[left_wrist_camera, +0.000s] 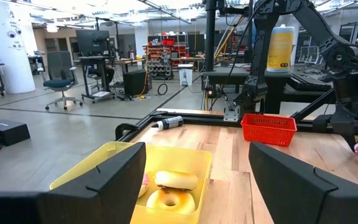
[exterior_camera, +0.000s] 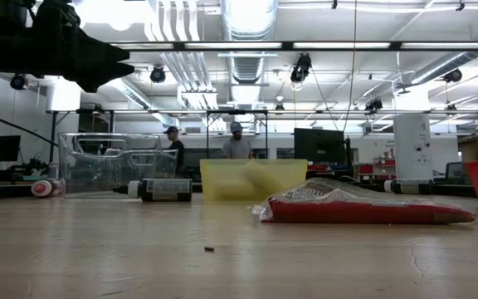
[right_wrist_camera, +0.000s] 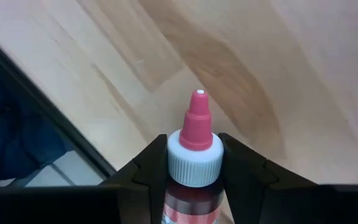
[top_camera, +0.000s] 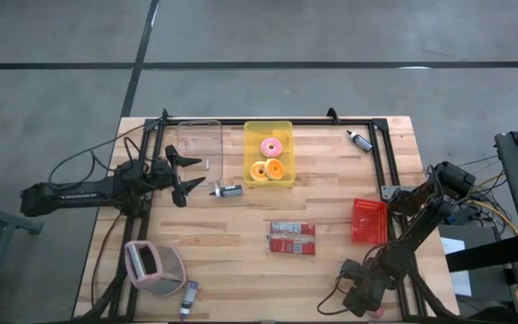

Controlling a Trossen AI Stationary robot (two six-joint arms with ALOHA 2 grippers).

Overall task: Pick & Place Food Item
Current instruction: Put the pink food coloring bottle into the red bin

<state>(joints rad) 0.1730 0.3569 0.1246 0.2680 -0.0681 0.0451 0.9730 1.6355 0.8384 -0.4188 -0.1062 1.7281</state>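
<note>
A yellow bin [top_camera: 268, 153] at the table's far middle holds a pink donut [top_camera: 272, 146] and orange-yellow donuts [top_camera: 266, 170]; the bin also shows in the left wrist view [left_wrist_camera: 114, 158]. A red-and-clear food packet [top_camera: 292, 238] lies flat on the table. My left gripper [top_camera: 180, 175] is open and empty, held above the table left of the bin, and faces it [left_wrist_camera: 197, 186]. My right gripper [top_camera: 356, 292] is near the table's near right edge, shut on a bottle with a white cap and pink nozzle [right_wrist_camera: 196, 140]. My right gripper pinches the bottle at its white ribbed cap [right_wrist_camera: 194, 165] between its two fingers. The bottle lies on the table across the fingers, and its pink nozzle [right_wrist_camera: 197, 118] sticks out from between the fingertips over the wooden table top. The bottle's body is partly visible below the cap.
A clear container [top_camera: 198, 144] and a dark bottle [top_camera: 227, 191] are beside my left gripper. A red basket [top_camera: 370, 220] stands at the right. A small bottle [top_camera: 360, 139] lies at the far right. A pink-and-white object [top_camera: 154, 265] and another bottle [top_camera: 190, 295] are at the near left.
</note>
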